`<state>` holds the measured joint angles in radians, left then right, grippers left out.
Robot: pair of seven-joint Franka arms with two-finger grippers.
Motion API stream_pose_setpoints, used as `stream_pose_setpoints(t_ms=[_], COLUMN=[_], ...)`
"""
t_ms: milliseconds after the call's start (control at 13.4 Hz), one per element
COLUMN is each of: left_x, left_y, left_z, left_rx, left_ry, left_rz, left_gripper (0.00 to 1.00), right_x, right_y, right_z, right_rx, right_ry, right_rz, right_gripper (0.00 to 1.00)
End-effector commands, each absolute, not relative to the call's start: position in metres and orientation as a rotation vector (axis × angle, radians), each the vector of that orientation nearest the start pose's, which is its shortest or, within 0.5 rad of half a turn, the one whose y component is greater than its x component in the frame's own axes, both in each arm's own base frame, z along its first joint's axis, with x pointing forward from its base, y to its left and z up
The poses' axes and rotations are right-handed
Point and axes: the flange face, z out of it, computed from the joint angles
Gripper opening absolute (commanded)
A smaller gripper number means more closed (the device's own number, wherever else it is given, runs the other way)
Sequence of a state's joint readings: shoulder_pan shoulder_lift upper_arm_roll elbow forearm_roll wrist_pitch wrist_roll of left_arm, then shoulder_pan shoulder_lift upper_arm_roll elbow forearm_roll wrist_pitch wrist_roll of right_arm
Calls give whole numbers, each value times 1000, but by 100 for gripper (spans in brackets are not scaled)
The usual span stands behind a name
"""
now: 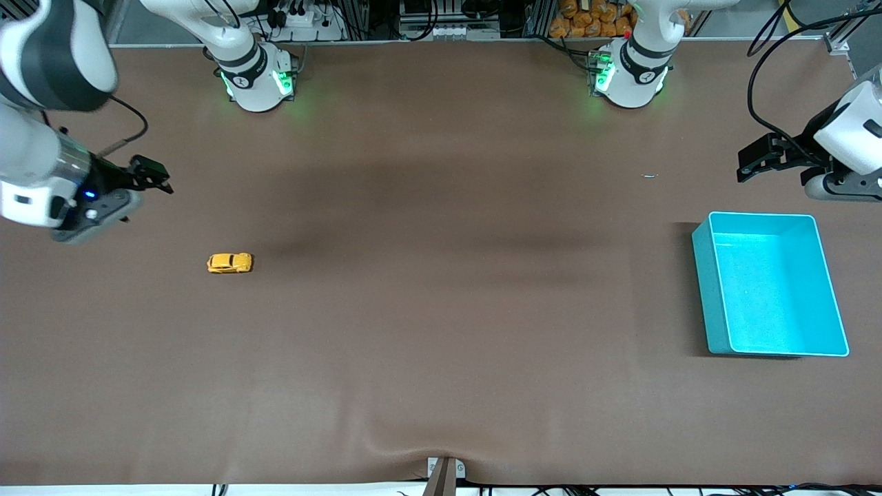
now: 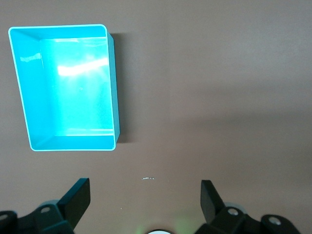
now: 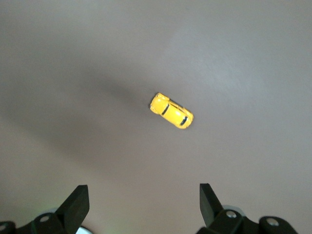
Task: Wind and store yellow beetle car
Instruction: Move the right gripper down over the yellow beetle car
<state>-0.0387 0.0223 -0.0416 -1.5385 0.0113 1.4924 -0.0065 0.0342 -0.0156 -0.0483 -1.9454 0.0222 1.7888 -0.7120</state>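
The yellow beetle car (image 1: 229, 262) stands on its wheels on the brown table toward the right arm's end; it also shows in the right wrist view (image 3: 171, 110). The teal bin (image 1: 703, 275) stands empty toward the left arm's end; it also shows in the left wrist view (image 2: 113, 87). My right gripper (image 1: 148, 176) is open and empty, up over the bare table beside the car, apart from it; its fingers (image 3: 78, 204) frame bare table. My left gripper (image 1: 758, 162) is open and empty, over the table next to the bin's rim.
The brown mat (image 1: 441, 310) covers the table. A tiny pale speck (image 1: 650, 176) lies on the mat between the left arm's base and the bin. The two arm bases (image 1: 258, 79) stand along the table's edge by the robots.
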Motion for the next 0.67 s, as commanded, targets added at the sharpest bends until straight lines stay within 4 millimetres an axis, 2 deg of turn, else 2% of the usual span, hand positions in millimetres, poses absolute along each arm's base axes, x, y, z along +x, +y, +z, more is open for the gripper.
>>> stream_pose_setpoints(t_ms=[0,224,373,597], left_x=[546,546,546,546], left_y=[-43,-43,-43,-43], left_z=[625,625,625,625], left_rx=[-3144,-3144,-3144,-3144], left_ry=[114,114,114,114], left_rz=[85,85,85,82], left_gripper=[100,100,100,100], right_x=[524,516,518,517], right_y=[-9,-6,-4,-1], right_z=[435,402,383,366], right_rx=[-2777,-2748,-2685,-2618], right_ry=[-1315,-1357,-1467,-1582], right_rz=[156,173,196,196], right_gripper=[100,100,100,100])
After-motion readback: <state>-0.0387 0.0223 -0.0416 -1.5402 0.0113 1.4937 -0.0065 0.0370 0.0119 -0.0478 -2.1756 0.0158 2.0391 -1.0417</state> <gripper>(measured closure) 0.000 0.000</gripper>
